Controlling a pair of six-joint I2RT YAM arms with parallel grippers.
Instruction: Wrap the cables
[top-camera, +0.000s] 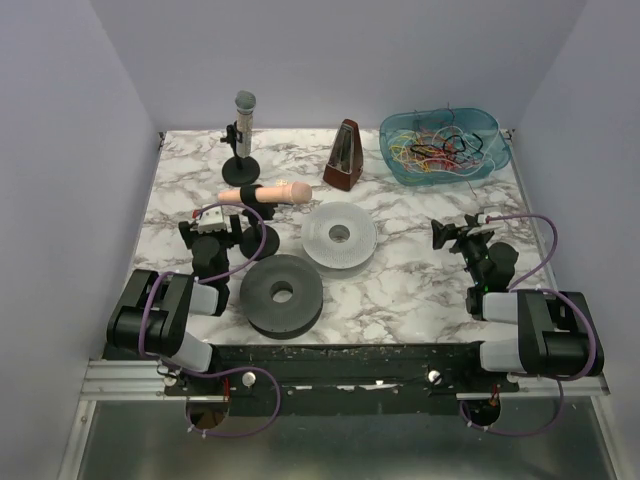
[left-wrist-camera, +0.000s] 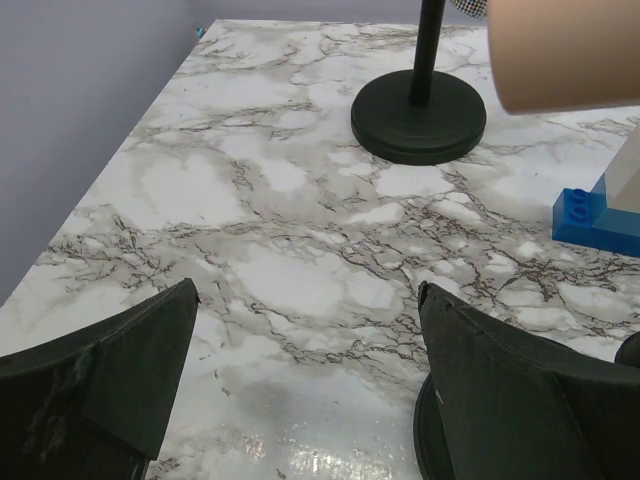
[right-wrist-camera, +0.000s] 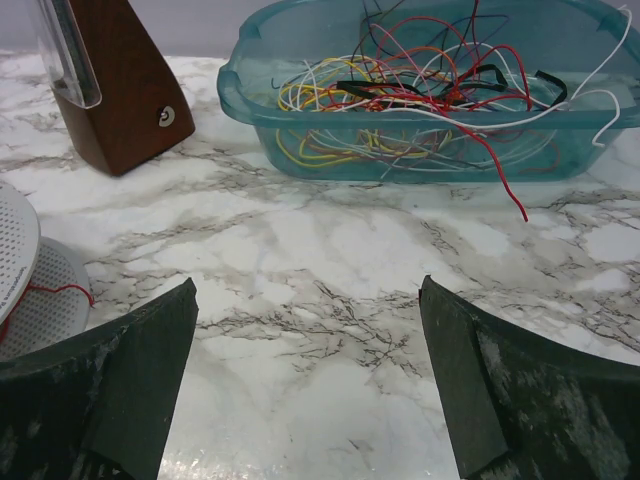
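Observation:
The cables (top-camera: 441, 147) are a tangle of yellow, red, white and black wires in a teal bin (top-camera: 400, 160) at the back right. In the right wrist view the cables (right-wrist-camera: 400, 90) fill the bin (right-wrist-camera: 300, 150), and one red wire (right-wrist-camera: 503, 172) hangs over its front wall onto the table. My right gripper (top-camera: 452, 235) (right-wrist-camera: 307, 285) is open over bare marble, well short of the bin. Over bare marble at the left, my left gripper (top-camera: 208, 226) (left-wrist-camera: 307, 290) is open too. Neither holds anything.
A white spool (top-camera: 339, 236) (right-wrist-camera: 22, 285) with a thin red strand on it and a black spool (top-camera: 281, 293) lie mid-table. A metronome (top-camera: 345, 155) (right-wrist-camera: 110, 95), a microphone on its stand (top-camera: 243, 135) (left-wrist-camera: 418, 115) and a peach cylinder (top-camera: 268, 193) (left-wrist-camera: 565, 50) stand behind. A blue brick (left-wrist-camera: 595, 215) sits right of the left gripper.

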